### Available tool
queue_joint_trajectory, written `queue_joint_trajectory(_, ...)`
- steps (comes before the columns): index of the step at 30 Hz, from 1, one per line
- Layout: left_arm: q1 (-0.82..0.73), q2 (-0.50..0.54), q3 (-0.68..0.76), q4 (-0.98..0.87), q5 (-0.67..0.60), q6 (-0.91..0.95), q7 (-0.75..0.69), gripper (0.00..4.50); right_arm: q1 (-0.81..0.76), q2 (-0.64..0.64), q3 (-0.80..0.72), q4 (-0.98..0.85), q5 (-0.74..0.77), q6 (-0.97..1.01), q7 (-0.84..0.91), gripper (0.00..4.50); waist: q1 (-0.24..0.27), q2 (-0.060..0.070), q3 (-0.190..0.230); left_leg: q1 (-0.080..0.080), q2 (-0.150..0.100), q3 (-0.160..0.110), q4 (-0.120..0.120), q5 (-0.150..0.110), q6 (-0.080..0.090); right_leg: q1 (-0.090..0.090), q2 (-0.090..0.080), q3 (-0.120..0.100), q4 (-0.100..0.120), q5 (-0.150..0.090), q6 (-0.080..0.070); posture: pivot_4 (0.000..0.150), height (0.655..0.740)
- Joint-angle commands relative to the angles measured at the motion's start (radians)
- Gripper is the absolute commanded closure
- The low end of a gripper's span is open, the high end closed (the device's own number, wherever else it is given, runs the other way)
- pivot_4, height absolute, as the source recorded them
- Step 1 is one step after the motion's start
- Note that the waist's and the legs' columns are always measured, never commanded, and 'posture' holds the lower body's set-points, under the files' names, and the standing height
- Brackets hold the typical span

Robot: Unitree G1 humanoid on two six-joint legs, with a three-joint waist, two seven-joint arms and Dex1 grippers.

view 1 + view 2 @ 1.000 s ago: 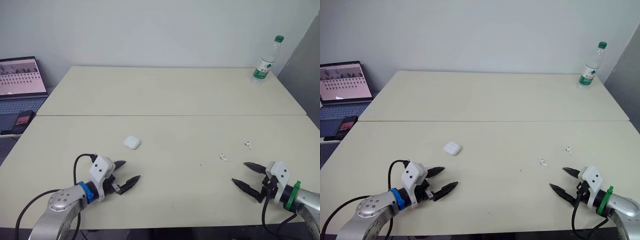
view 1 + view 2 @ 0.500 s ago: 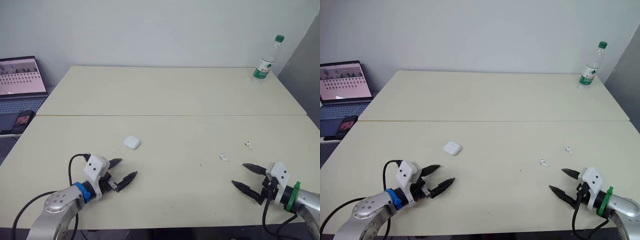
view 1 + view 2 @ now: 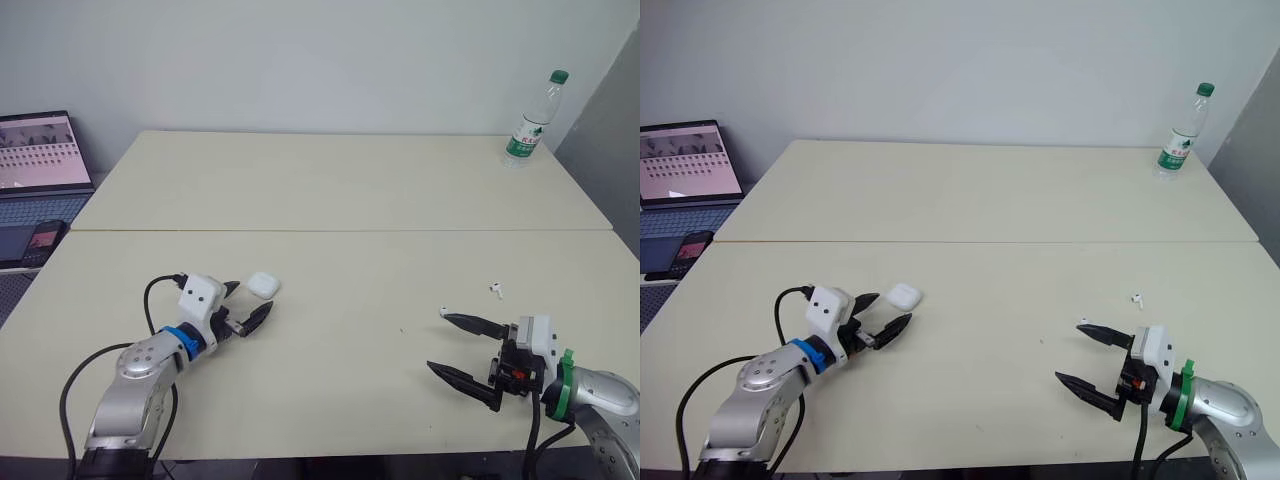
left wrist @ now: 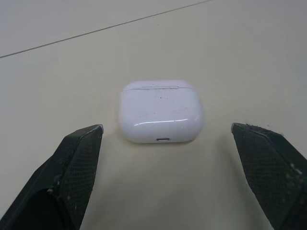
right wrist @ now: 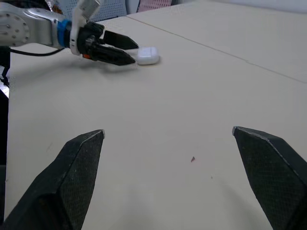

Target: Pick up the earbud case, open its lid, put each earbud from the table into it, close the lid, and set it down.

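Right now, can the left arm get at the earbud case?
Probably yes. Its jaws stand open just short of the earbud case, which lies flat on the table with nothing between.

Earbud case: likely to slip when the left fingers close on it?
The earbud case looks glossy and rounded, so it may squirt out of the left gripper. Lying flat, it probably won't roll; being small, it likely slides if nudged.

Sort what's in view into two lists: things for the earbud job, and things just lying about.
For the job:
white rounded earbud case
small white earbud by the right claw's tip
second small white earbud farther out
left claw, open, facing the case
right claw, open

Lying about:
clear plastic water bottle with green cap
open laptop
dark phone
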Motion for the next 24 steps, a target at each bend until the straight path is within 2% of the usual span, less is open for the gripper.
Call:
queue_joint_trajectory(1, -0.035, -0.008, -0.021, 0.027, 0.022, -0.034, -0.005, 0.00, 0.004, -0.003, -0.014, -0.047, 0.011, 0.000, -0.013, 0.02, 0.000, 0.000, 0.000, 0.000, 0.000, 0.000, 0.000, 0.000, 0.000, 0.000, 0.000, 0.000, 0.000, 0.000, 0.000, 0.150, 0.7362)
queue_joint_trajectory(7, -0.073, -0.021, -0.047, 0.091, 0.041, -0.031, -0.009, 0.00, 0.019, -0.006, -0.024, -0.058, 0.006, -0.007, -0.026, 0.02, 0.000, 0.000, 0.000, 0.000, 0.000, -0.001, 0.000, 0.000, 0.000, 0.000, 0.000, 0.000, 0.000, 0.000, 0.000, 0.150, 0.7362)
queue_joint_trajectory(10, -0.075, -0.024, -0.045, 0.095, 0.039, -0.035, -0.010, 0.61, 0.020, -0.009, -0.029, -0.062, 0.010, -0.005, -0.030, 0.00, 0.000, 0.000, 0.000, 0.000, 0.000, -0.001, 0.000, 0.000, 0.000, 0.000, 0.000, 0.000, 0.000, 0.000, 0.000, 0.150, 0.7362)
queue_joint_trajectory(13, -0.075, -0.027, -0.042, 0.102, 0.043, -0.044, -0.003, 1.58, 0.020, 0.001, -0.031, -0.060, 0.018, -0.003, -0.041, 0.00, 0.000, 0.000, 0.000, 0.000, 0.000, 0.000, 0.000, 0.000, 0.000, 0.000, 0.000, 0.000, 0.000, 0.000, 0.000, 0.150, 0.7362)
queue_joint_trajectory(14, -0.076, -0.030, -0.041, 0.102, 0.042, -0.048, -0.002, 1.76, 0.018, 0.008, -0.028, -0.061, 0.021, 0.003, -0.051, 0.00, 0.000, 0.000, 0.000, 0.000, 0.000, 0.000, 0.000, 0.000, 0.000, 0.000, 0.000, 0.000, 0.000, 0.000, 0.000, 0.150, 0.7362)
queue_joint_trajectory(19, -0.116, -0.052, -0.030, 0.100, 0.034, -0.073, 0.016, 1.76, -0.026, 0.037, -0.023, -0.057, 0.007, 0.046, -0.145, 0.00, 0.000, 0.000, 0.000, 0.000, 0.000, 0.000, 0.000, 0.000, 0.000, 0.000, 0.000, 0.000, 0.000, 0.000, 0.000, 0.150, 0.7362)
queue_joint_trajectory(21, -0.183, -0.070, -0.011, 0.111, 0.016, -0.077, 0.031, 1.76, -0.079, 0.059, -0.029, -0.047, -0.002, 0.086, -0.226, 0.00, 0.000, -0.001, 0.000, 0.000, 0.000, -0.001, 0.001, 0.000, 0.000, 0.000, 0.000, 0.000, 0.000, 0.001, 0.001, 0.150, 0.7362)
queue_joint_trajectory(24, -0.291, -0.085, -0.015, 0.138, 0.018, -0.100, 0.027, 1.76, -0.177, 0.090, -0.045, -0.059, 0.074, 0.193, -0.323, 0.00, 0.000, -0.001, 0.001, -0.002, 0.000, -0.002, 0.004, 0.000, 0.000, 0.000, 0.001, 0.000, 0.001, 0.002, 0.003, 0.150, 0.7362)
